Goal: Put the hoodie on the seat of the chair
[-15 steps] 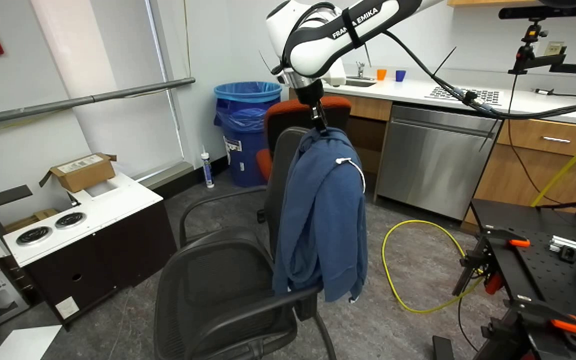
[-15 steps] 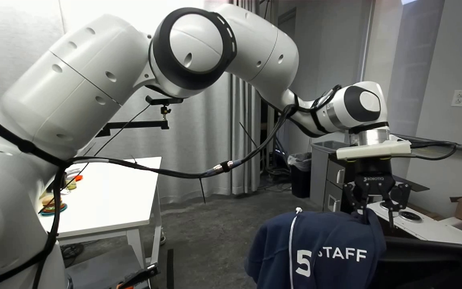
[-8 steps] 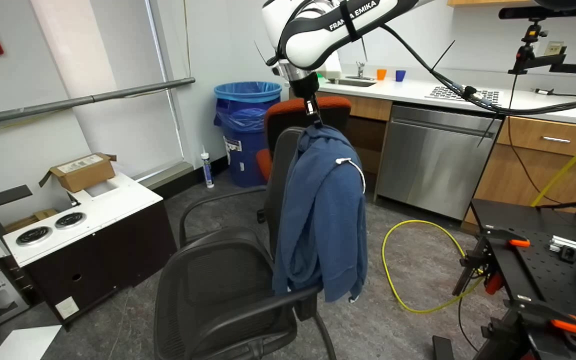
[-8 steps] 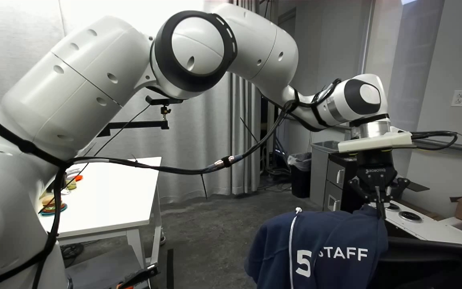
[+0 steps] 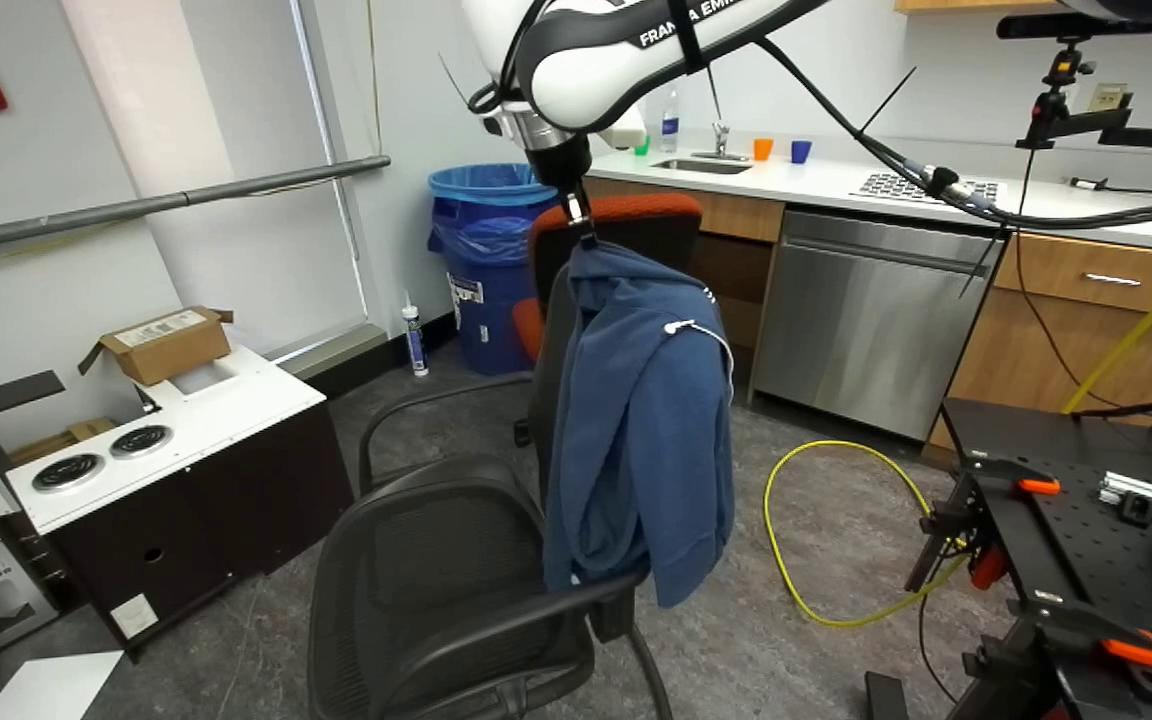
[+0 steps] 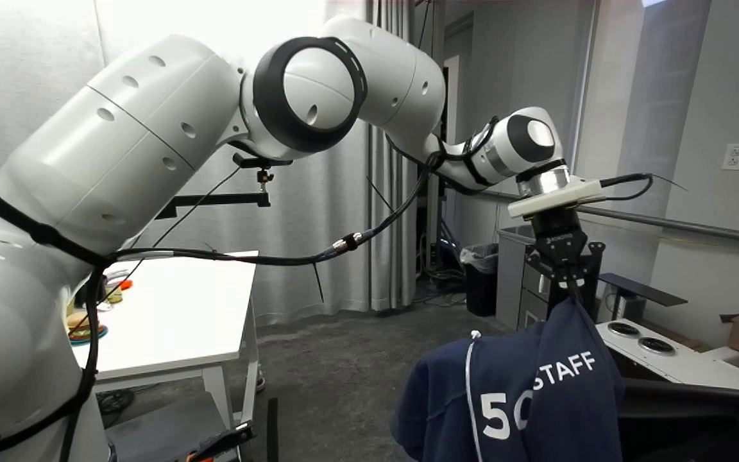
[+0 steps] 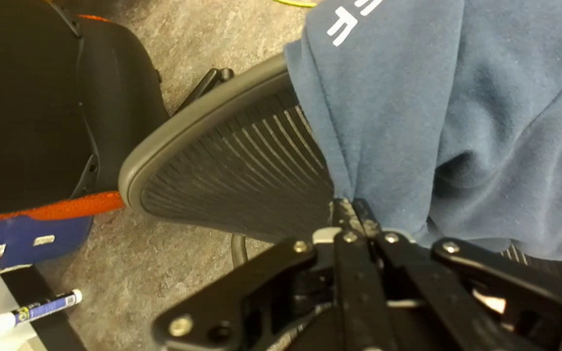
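The blue hoodie point(image 5: 641, 430) with its white cord drapes over the chair's tall dark back and hangs down behind it. White lettering shows on the hoodie point(image 6: 517, 398) in an exterior view. My gripper point(image 5: 588, 240) is shut on a pinch of its upper edge, which rises to a peak below the gripper point(image 6: 576, 300). In the wrist view, cloth of the hoodie point(image 7: 393, 112) runs up to the closed gripper point(image 7: 352, 201), beside the mesh chair back point(image 7: 232, 180). The black seat point(image 5: 436, 570) is bare, in front of the back, with an armrest point(image 5: 526, 620) alongside.
Close behind stands an orange-backed chair point(image 5: 656, 206), with a blue bin point(image 5: 496, 310) beyond it. A low stove unit point(image 5: 196, 430) is to the side. A black work table point(image 5: 1056, 520) and a yellow hose point(image 5: 776, 530) lie across from the chair.
The fingers have closed on the hoodie's upper edge. The gripper has risen and shifted, leftward in both exterior views, drawing that edge up into a peak while the bulk still hangs.
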Motion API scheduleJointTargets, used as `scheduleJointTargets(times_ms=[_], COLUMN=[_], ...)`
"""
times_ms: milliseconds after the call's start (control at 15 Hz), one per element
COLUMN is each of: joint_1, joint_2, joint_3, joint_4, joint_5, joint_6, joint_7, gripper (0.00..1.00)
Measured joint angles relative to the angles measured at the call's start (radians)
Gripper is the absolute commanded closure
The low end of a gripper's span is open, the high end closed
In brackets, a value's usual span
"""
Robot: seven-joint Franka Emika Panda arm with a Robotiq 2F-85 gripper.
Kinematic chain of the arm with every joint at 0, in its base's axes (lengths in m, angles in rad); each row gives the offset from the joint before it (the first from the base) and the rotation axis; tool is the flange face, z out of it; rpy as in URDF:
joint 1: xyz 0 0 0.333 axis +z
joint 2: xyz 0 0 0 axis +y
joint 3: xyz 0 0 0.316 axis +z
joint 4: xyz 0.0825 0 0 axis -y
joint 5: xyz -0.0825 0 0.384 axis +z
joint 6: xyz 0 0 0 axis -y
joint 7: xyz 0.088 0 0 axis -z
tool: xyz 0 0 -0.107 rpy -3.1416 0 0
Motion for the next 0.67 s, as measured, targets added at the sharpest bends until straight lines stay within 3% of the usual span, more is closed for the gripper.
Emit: scheduleJointTargets(times_ms=[667], joint_1=[0.171], joint_2=[0.171], joint_3=[0.010], joint_4=[0.156], joint_5=[-0.125], joint_6=[0.003], joint_7=[-0.024], gripper=[1.00])
